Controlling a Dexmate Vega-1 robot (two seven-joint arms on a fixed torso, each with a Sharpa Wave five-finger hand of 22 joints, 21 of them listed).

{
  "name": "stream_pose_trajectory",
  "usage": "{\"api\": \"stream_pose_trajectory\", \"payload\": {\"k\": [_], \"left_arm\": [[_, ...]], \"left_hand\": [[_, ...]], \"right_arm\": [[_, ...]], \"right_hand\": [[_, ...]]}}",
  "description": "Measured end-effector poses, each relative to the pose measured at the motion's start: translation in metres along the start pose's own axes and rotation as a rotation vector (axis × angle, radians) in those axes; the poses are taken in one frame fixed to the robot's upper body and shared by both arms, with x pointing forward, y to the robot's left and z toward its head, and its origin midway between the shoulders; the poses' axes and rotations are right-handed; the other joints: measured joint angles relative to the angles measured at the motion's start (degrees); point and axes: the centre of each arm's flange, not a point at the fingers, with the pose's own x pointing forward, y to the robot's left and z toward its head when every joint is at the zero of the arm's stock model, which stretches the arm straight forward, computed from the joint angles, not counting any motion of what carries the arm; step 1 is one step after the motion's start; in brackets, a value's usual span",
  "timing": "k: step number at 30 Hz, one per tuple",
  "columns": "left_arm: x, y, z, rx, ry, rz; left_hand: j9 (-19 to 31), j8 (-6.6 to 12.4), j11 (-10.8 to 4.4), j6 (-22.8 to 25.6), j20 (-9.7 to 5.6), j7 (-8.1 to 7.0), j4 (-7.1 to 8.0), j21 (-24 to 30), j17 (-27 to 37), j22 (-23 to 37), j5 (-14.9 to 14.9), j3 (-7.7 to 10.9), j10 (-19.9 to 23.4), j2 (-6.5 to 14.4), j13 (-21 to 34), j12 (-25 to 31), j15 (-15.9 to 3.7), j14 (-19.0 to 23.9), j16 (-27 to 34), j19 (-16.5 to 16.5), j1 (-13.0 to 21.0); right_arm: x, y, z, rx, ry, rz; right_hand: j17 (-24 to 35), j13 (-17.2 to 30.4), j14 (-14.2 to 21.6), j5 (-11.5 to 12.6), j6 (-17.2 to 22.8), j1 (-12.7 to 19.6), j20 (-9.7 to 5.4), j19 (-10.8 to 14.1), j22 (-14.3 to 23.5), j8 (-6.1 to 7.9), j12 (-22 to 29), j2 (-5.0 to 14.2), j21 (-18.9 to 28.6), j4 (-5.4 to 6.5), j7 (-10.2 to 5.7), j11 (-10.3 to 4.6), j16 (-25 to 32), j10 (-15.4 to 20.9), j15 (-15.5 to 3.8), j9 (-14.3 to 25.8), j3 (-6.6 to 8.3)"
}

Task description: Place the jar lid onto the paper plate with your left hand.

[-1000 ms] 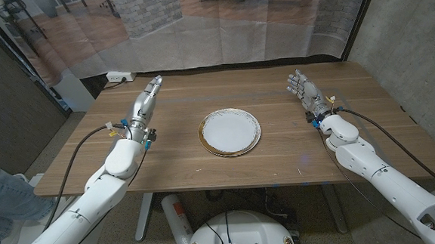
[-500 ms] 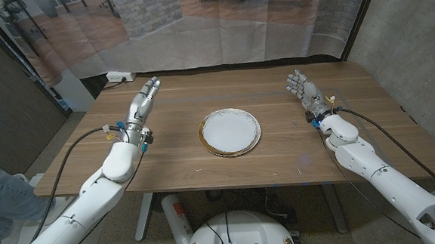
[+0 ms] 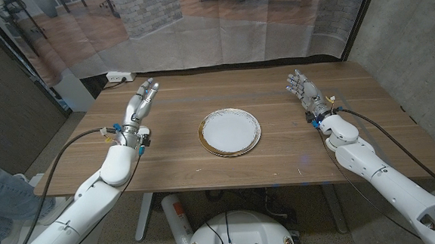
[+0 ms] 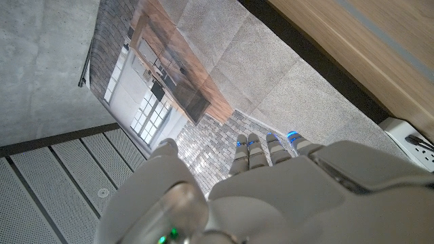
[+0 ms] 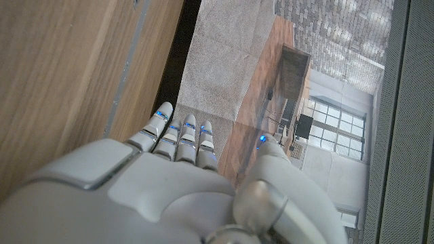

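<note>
Table (image 3: 228, 167), wooden, bore one paper plate (image 3: 229, 131), gold-rimmed and bare, at centre; left hand (image 3: 142, 101) stood far left, fingers spread, holding nothing; right hand (image 3: 304, 89) stood far right, fingers apart, likewise holding nothing; white power strip (image 3: 119, 77) lay beyond far-left edge.

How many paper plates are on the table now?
1. The paper plate lies near the middle of the wooden table, between the left hand and the right hand. Nothing lies on it.
</note>
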Motion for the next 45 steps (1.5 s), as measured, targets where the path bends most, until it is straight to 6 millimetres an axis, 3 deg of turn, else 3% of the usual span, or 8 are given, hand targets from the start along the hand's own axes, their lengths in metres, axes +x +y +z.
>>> {"api": "stream_pose_trajectory", "payload": {"k": [45], "left_arm": [[-0.031,0.025,0.005,0.287,0.051,0.073]], "left_hand": [[0.00,0.00,-0.64,1.54,0.51,-0.50,-0.70,0.00,0.00,-0.12,0.00,0.23,1.26,0.81,0.00,0.00,-0.75,1.31,0.00,0.95,1.25]], "right_arm": [[-0.004,0.002,-0.003,0.008,-0.005,0.001]], "right_hand": [[0.00,0.00,0.46,0.00,0.00,0.00,-0.01,0.62,0.00,0.00,0.00,0.00,-0.80,-0.24,0.00,-0.31,0.00,0.31,0.18,0.00,-0.24]]}}
